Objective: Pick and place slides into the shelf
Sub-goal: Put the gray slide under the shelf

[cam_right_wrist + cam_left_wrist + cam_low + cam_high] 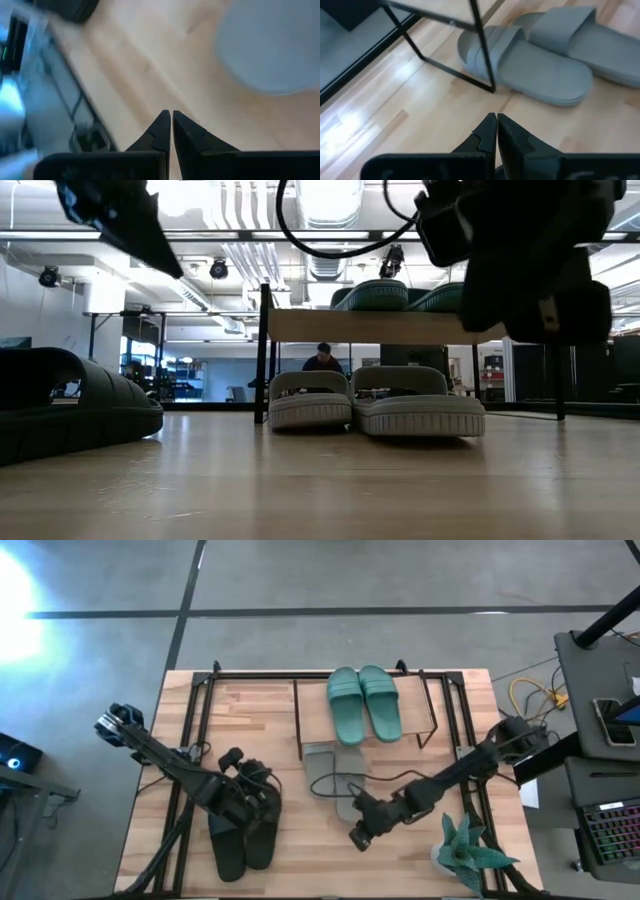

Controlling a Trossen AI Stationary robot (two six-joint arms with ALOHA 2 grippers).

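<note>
Wooden table (pixel 250 710) – the shelf (pixel 310 705) stands at its far-centre edge. Teal slides (pixel 364 703) sit as a pair on the shelf's plank top. Grey slides (pixel 375 402) lie side by side under it, heels poking out toward the near side. Black slides (pixel 243 835) lie near-left on the table. Left gripper (pixel 262 802) is just above the black pair, fingers (pixel 485 135) pressed together, holding nothing. Right gripper (pixel 360 837) is near the grey pair's heels – also closed, empty. Potted plant (pixel 468 852) near-right. No readable writing or brand marks visible.
</note>
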